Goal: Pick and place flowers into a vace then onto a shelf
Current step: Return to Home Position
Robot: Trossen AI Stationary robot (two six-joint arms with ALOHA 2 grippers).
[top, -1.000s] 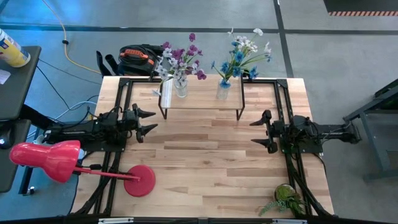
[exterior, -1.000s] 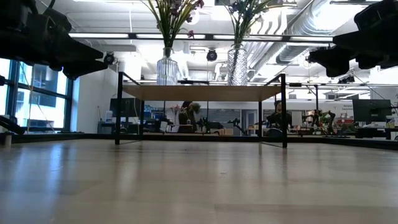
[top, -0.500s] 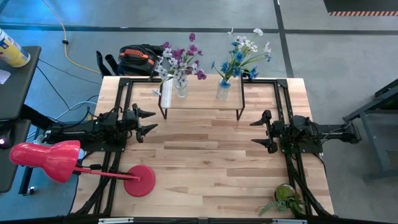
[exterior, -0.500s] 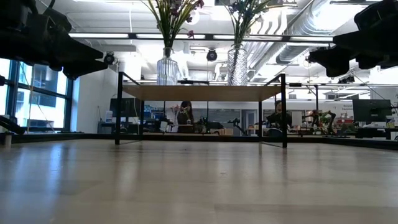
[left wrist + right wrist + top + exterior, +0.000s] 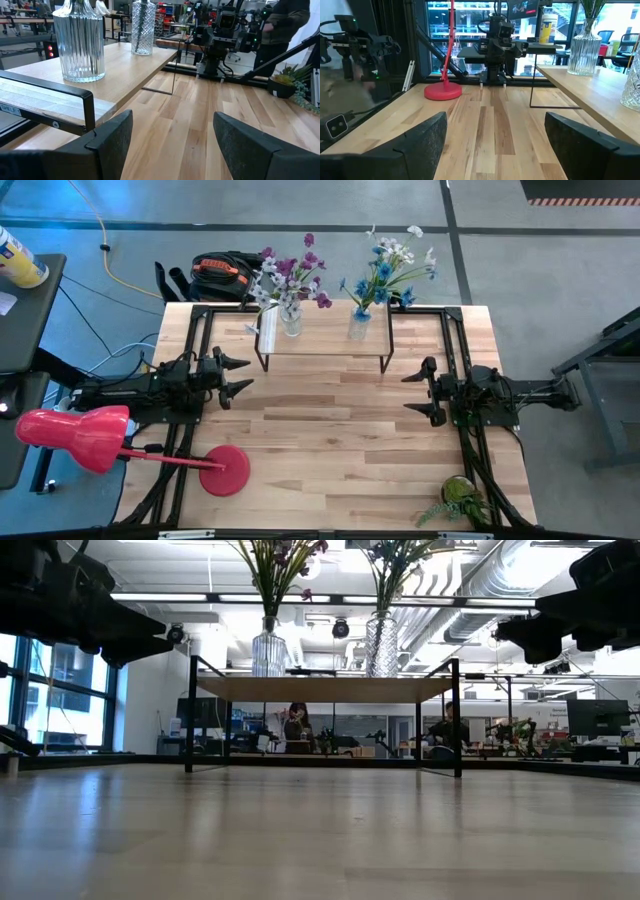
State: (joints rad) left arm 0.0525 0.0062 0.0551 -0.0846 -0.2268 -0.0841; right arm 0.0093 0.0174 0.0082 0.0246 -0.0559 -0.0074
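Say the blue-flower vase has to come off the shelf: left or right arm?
Right, likely. The blue-flower vase stands at the right end of the shelf, nearest the right gripper, which is open and empty. The left gripper, also open, would have to reach past the purple-flower vase.

Tabletop: I see a light butcher-block top (image 5: 330,440) filling the middle of the high view.
Red lamp: its round base (image 5: 224,470) sits flat on the wood at lower left, and its head (image 5: 72,436) hangs out past the table's left edge.
Potted plant (image 5: 461,495): small, bushy and green, at the table's lower right corner.
Bag (image 5: 222,275): black and orange, on the floor just beyond the far edge.
Yellow cable (image 5: 112,260): trails over the grey floor near the bag.
Side table (image 5: 25,320): dark, far left, with a yellow and white can (image 5: 18,258) on it.
Person (image 5: 295,728): I make one out in the room behind, too small for detail.
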